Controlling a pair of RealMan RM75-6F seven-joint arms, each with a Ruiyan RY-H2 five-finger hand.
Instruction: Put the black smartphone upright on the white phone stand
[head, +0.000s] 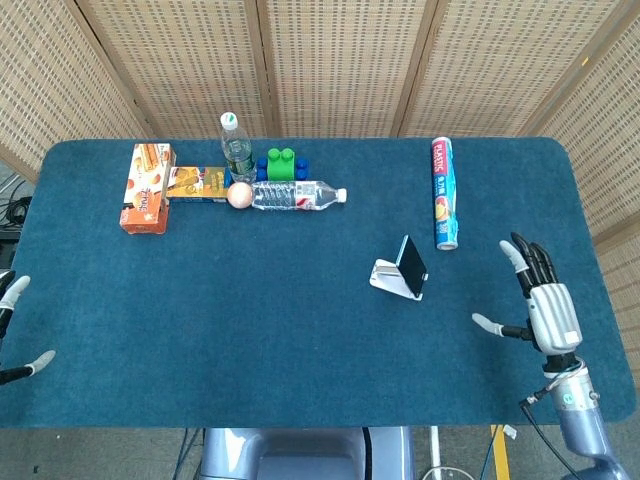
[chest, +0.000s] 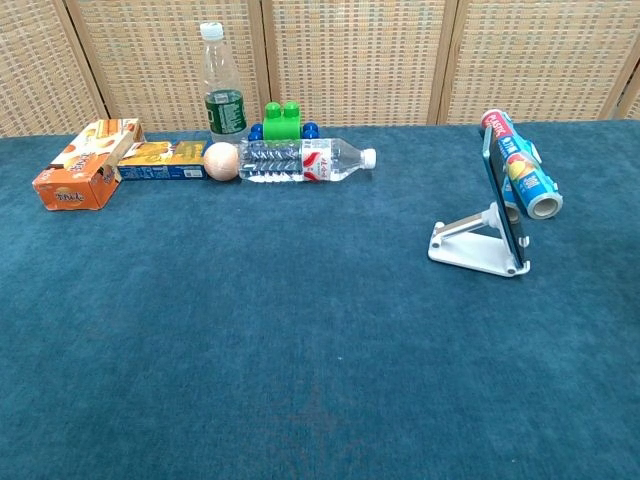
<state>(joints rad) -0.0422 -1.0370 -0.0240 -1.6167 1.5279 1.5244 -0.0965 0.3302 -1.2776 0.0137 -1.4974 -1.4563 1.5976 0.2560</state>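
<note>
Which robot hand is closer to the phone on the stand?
The right hand. It hangs open off to the right of the phone and a bit toward the table's near edge. The left hand is far off at the left edge.

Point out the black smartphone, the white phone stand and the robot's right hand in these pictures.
black smartphone (chest: 503, 205), chest view, on its thin edge.
white phone stand (chest: 465, 252), chest view, on its flat base plate.
right hand (head: 545, 305), head view, on the back of the hand.
</note>
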